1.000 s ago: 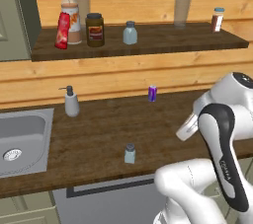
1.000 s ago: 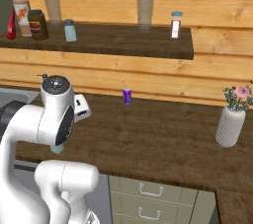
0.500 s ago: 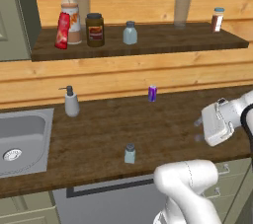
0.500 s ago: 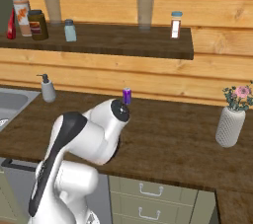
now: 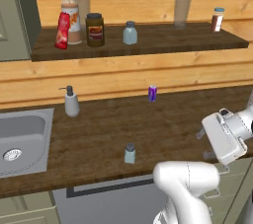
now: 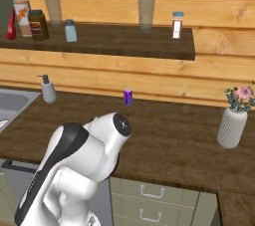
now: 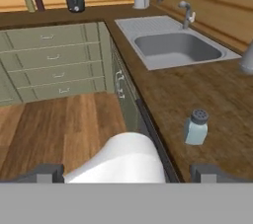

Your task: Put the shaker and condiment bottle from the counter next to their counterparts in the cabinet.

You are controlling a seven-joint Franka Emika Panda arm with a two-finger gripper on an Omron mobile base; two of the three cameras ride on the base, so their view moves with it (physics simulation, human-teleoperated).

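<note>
- Pincer [image 7: 126, 173]: in the hand view its two dark fingertips [image 7: 45, 172] stand far apart at the bottom edge, jaws spread wide, nothing between them.
- In the left base view the white hand hangs at the right of the view, by the long dark brown wood-grain bench [image 5: 163, 134], just past its front edge.
- Small pale blue-grey translucent shaker with a grey cap [image 7: 196, 127]: upright on the bench near its front edge, ahead of the pincer and a little toward its right fingertip, clearly apart from it. Same shaker in the left base view [image 5: 130, 153], well to the side of the hand.
- Steel sink [image 7: 173, 45] set in the bench, farther out along the pincer's line of sight, beyond the shaker.
- Open shelf with a dark brown board and pine backing [image 5: 163, 43]: well above the pincer.
- On the shelf's far end from the hand: small flat red bottle with yellow-orange marks [image 5: 62, 31] leaning against a tall clear bottle with an orange-white label and black spout [image 5: 71, 13]; dark brown jar [image 5: 95, 29] just beside them; second pale blue-grey shaker [image 5: 130, 33] a little further along.
- White pump dispenser [image 5: 71, 102] on the bench beside the sink.
- Small purple can [image 5: 152, 93] at the back of the bench.
</note>
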